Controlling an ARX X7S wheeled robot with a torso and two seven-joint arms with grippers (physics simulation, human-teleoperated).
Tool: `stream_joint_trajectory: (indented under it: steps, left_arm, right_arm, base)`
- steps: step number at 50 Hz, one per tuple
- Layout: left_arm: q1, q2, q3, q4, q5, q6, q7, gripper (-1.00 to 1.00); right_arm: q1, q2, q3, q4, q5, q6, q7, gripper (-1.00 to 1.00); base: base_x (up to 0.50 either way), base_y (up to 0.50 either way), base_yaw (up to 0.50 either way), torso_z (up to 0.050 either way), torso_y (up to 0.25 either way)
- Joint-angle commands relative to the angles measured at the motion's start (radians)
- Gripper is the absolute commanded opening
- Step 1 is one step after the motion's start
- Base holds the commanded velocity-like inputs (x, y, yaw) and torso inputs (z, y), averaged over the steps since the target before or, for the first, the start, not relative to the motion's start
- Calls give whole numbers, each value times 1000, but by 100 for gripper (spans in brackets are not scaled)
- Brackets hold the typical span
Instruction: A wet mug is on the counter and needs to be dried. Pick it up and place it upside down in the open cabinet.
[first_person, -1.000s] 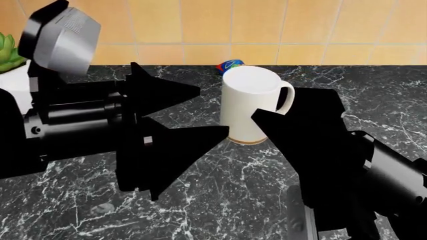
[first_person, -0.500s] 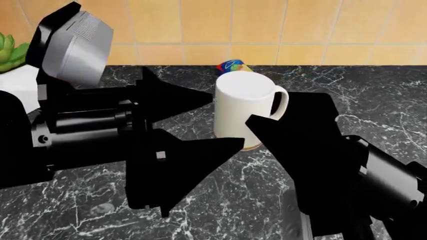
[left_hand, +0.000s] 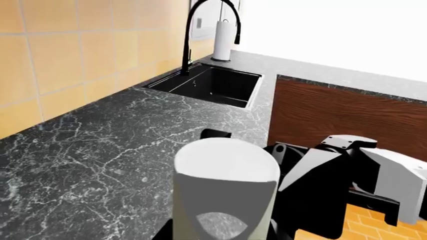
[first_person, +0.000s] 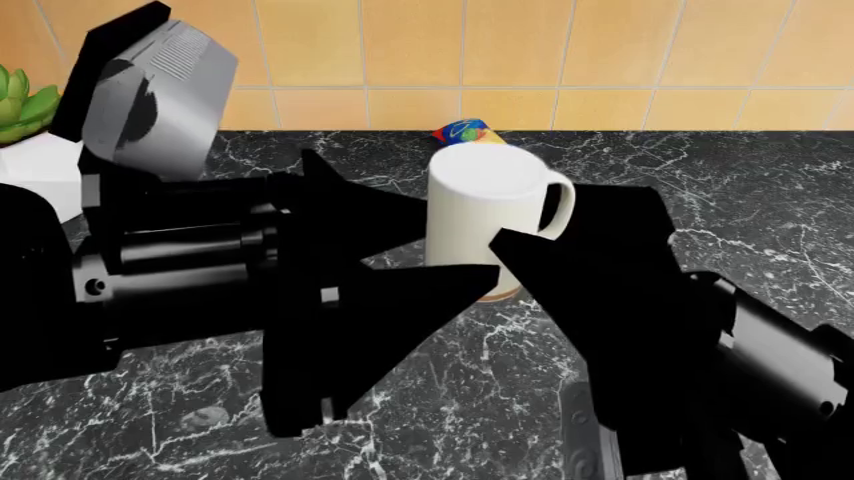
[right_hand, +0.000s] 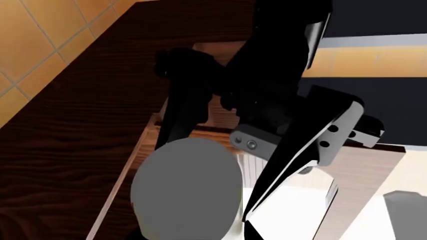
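Left jaws (first_person: 461, 245) parted, one mug (first_person: 483, 215)

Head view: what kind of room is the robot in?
Most likely a kitchen, in a simulator's render. A black marble-look counter runs under a tan tiled wall, a sink with a tall black faucet is set into it, and a white mug stands on it.

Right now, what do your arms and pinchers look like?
Both arms are matte black. The left gripper has two flat, pointed, wedge-shaped black fingers on a round black barrel, with a light grey boxy block above it. The right gripper is a chunky black wedge on a thick black tube. I see no cables or markings.
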Motion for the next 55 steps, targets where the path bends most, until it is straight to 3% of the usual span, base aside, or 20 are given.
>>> stream_joint_trajectory:
  steps: [1,11,12,21,36,41,55]
  left_arm:
    - [9,8,-2,-3,64,20,-9,-100]
    - [3,7,5,-15,66,32,-16,-100]
    - [2,6,6,-15,66,33,-16,-100]
    - [-2,3,8,-14,68,39,-16,-100]
    - [-4,-12,2,8,44,55,-22,-100]
    - [-9,-13,2,1,59,55,-12,-100]
    - [-48,26,55,-171,377,61,151,-100]
  right_arm:
    - [5,-9,3,1,-9,1,0,-100]
    - [-3,-13,0,0,4,2,-4,-100]
    - [-6,-11,1,-4,7,5,-4,100]
    - [-5,-7,2,-4,17,2,-3,100]
    - [44,0,0,197,76,-56,-114,100]
    - [41,19,-11,254,78,-84,-83,100]
    - [11,96,31,325,169,-30,0,100]
  base:
    - [0,0,0,0,0]
    - [0,0,0,0,1]
    - [0,0,0,0,0]
    - [0,0,0,0,0]
    - [0,0,0,0,0]
    - [0,0,0,0,2]
    - [0,0,0,0,0]
